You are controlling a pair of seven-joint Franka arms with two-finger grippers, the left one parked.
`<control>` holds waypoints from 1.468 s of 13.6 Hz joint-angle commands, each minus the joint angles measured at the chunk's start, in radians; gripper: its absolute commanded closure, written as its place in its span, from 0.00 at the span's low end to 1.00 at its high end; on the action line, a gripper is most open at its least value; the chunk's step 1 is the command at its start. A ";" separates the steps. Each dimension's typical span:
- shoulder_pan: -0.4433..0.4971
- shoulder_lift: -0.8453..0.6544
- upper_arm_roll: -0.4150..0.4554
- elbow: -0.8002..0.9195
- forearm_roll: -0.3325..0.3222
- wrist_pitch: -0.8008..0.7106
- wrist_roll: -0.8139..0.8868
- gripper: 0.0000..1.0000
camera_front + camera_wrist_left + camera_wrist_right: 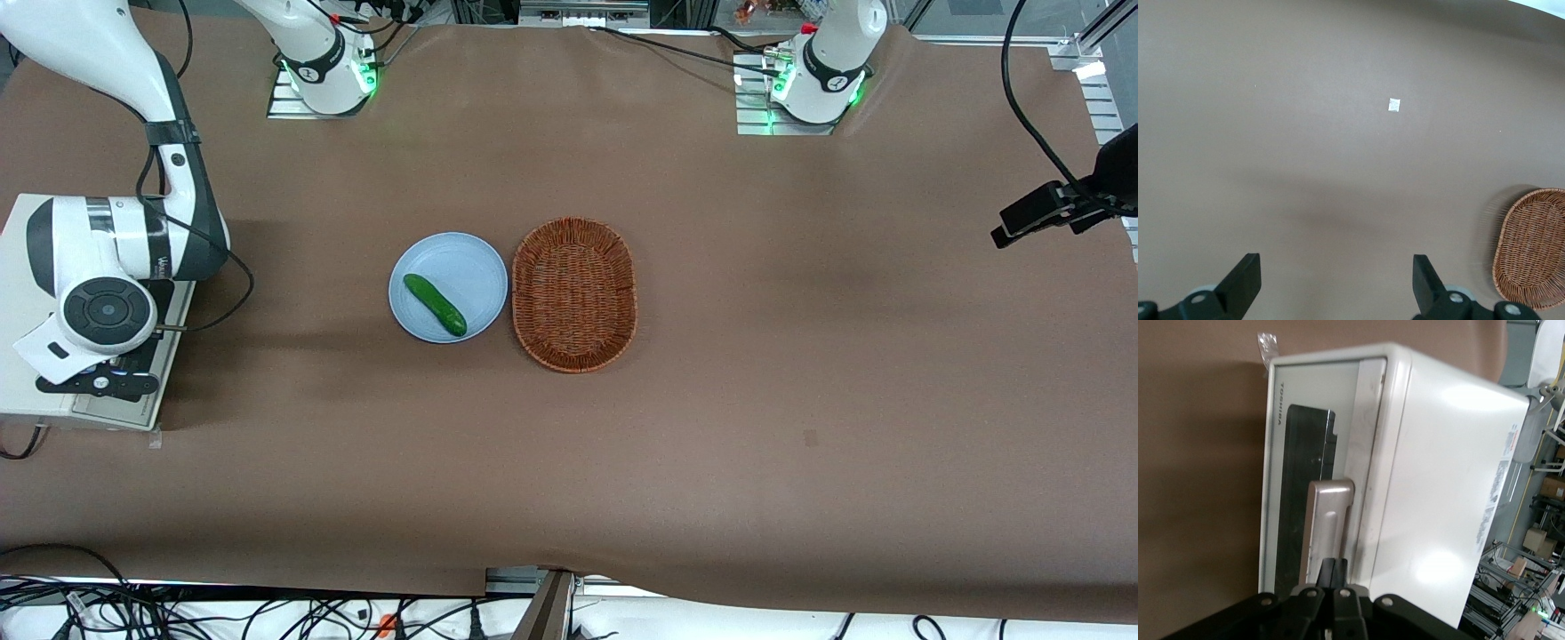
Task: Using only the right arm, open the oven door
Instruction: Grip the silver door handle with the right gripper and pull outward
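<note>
The cream-white toaster oven stands at the working arm's end of the table. In the right wrist view its door looks closed against the oven body, with a dark glass window and a silver bar handle. The right arm hangs over the oven top. Its black gripper is shut with nothing between the fingers, and its tips sit right at the handle, by the door's top edge. It also shows in the front view, above the oven's near part.
A pale blue plate with a green cucumber lies mid-table, beside a brown wicker basket, which also shows in the left wrist view. A black gripper hangs at the parked arm's end. A small white scrap lies on the brown cloth.
</note>
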 commanded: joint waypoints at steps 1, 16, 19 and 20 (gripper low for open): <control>-0.002 -0.001 -0.004 -0.026 -0.024 0.020 0.044 1.00; -0.003 0.033 0.008 -0.069 0.082 0.056 0.101 1.00; 0.000 0.045 0.011 -0.069 0.096 0.068 0.102 1.00; 0.000 0.045 0.021 -0.068 0.123 0.068 0.101 1.00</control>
